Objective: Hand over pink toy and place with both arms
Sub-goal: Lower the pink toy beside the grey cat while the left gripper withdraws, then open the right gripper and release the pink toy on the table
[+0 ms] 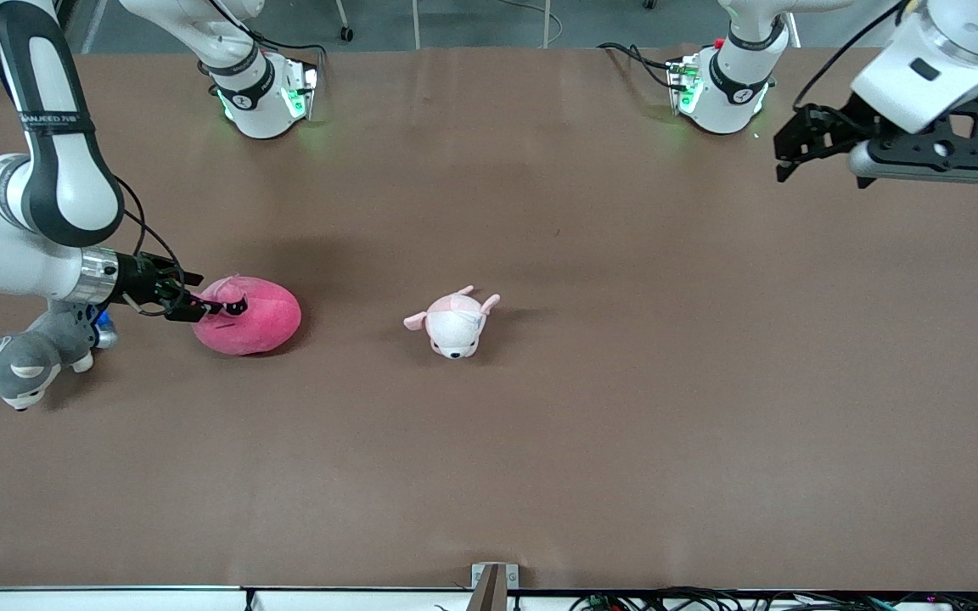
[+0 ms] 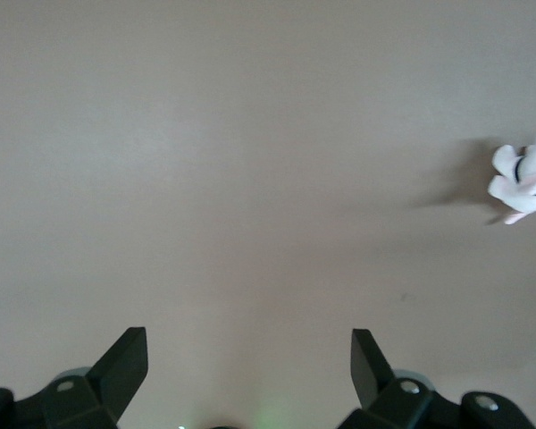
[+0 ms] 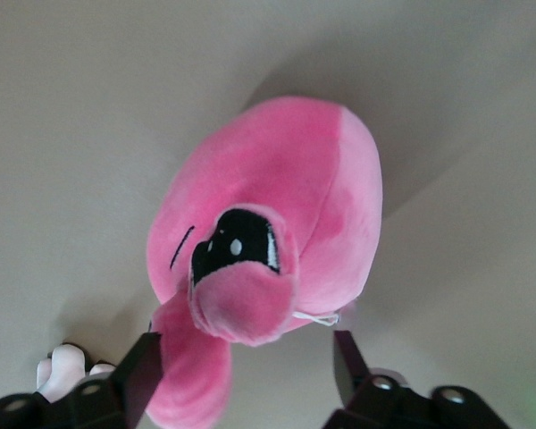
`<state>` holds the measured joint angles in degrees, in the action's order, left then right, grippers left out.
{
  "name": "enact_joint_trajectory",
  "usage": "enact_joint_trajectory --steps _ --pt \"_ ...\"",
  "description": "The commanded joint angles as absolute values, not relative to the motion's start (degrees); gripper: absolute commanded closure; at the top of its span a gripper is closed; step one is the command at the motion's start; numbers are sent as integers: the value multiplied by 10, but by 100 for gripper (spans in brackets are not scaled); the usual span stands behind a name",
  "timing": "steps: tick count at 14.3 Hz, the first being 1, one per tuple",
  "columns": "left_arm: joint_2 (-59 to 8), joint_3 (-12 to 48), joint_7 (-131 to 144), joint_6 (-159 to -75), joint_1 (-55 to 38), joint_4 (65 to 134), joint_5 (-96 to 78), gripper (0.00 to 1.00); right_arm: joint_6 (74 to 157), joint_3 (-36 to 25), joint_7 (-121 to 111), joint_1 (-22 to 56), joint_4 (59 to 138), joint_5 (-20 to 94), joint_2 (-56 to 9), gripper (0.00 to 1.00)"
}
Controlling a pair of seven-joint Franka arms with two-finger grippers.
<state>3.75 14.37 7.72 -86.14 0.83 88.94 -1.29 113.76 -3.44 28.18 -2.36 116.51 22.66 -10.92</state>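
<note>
The pink toy [image 1: 255,321] lies on the brown table toward the right arm's end, its stalk eyes turned to the right gripper. My right gripper [image 1: 200,305] is raised above the toy and open. In the right wrist view the toy [image 3: 286,188] fills the middle. Its black-pupil eye stalks sit below the spread fingers [image 3: 147,353] of the right gripper [image 3: 246,344], and neither stalk touches a finger. My left gripper [image 1: 786,157] hangs open and empty over the left arm's end of the table. The left wrist view shows the left gripper [image 2: 250,344] over bare table.
A pale pink-and-white puppy plush [image 1: 455,322] lies mid-table, and also shows in the left wrist view [image 2: 527,174]. A grey husky plush [image 1: 18,365] lies under the right arm, nearer the front camera than the pink toy.
</note>
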Motion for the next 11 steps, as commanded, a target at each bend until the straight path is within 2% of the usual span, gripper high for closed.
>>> enact_joint_trajectory --steps 1,6,11 --pt "23 149 42 -864 19 872 15 0 1095 -26 262 -25 1104 153 -105 0" --pt "22 149 32 -864 37 864 11 0 1073 -23 71 5 1013 19 -105 0" --pt "1 149 34 -864 54 828 8 0 1059 -28 -31 -9 958 5 -105 0"
